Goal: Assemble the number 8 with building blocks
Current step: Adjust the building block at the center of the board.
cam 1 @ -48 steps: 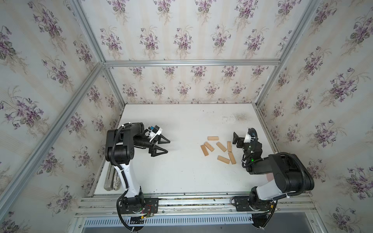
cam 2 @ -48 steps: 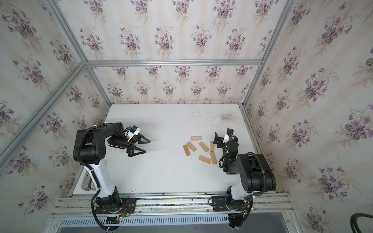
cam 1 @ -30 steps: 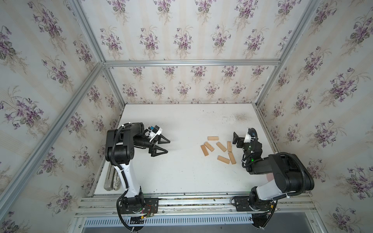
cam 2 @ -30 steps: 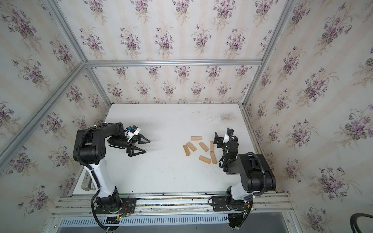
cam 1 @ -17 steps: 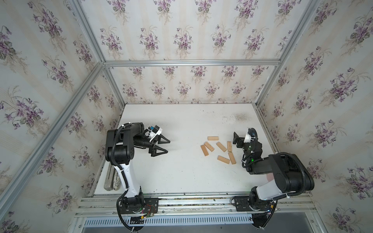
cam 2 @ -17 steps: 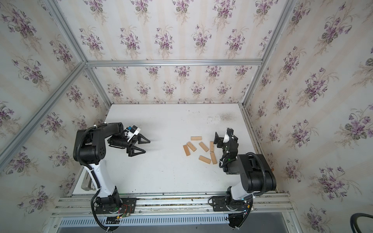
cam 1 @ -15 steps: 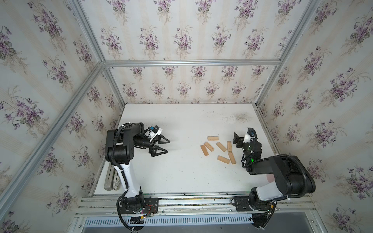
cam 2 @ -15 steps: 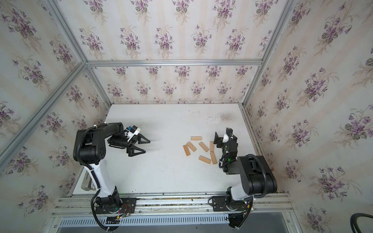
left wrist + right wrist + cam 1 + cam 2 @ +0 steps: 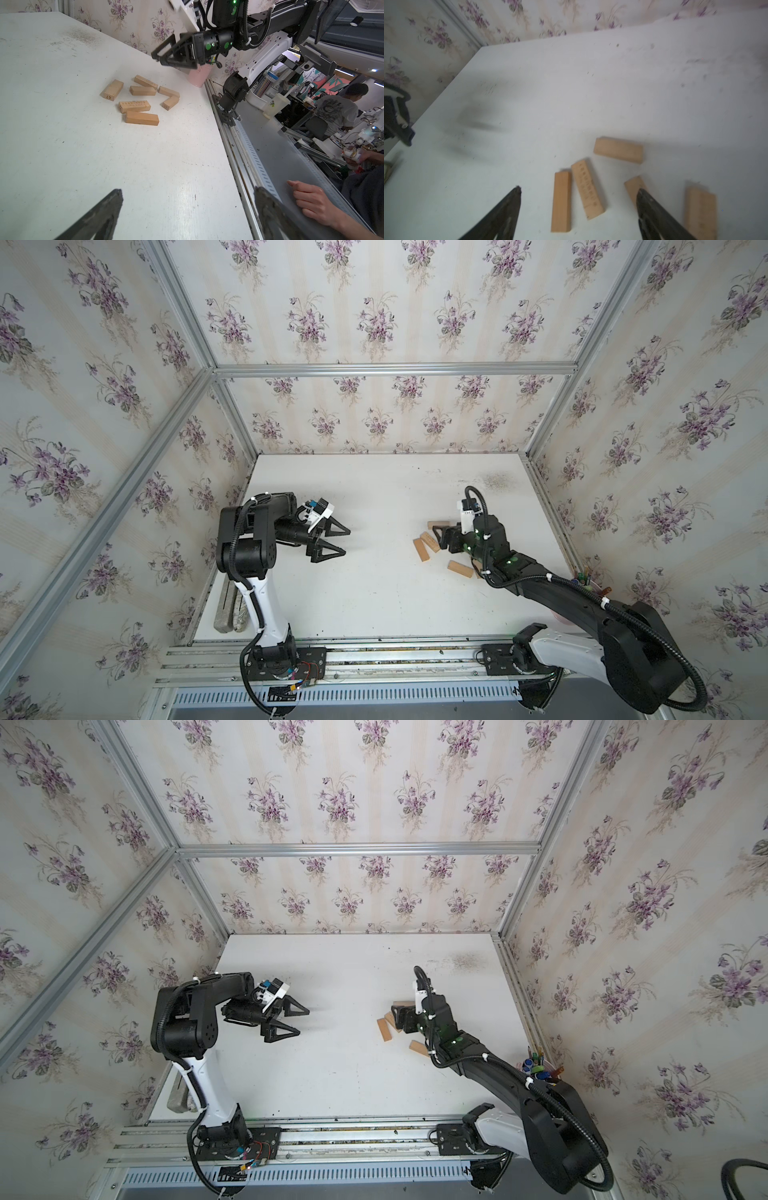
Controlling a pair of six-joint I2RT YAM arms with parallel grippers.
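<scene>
Several light-tan building blocks lie loose in a small scatter right of the table's middle, seen in both top views. They form no number 8. My right gripper hovers open just above the scatter, and some blocks lie on the table below the gap between its fingers. From the left wrist view the right gripper hangs clear above the wood. My left gripper stands open and empty on the left, well away from the blocks.
Long grey slabs lie along the table's left edge. A pink cup with pens stands at the right edge near the blocks. A person's hand rests beyond the front rail. Wallpapered walls close three sides.
My right gripper has swung left from beside the scatter to over it, and its jaws have narrowed a little. The blocks and the left arm have not moved.
</scene>
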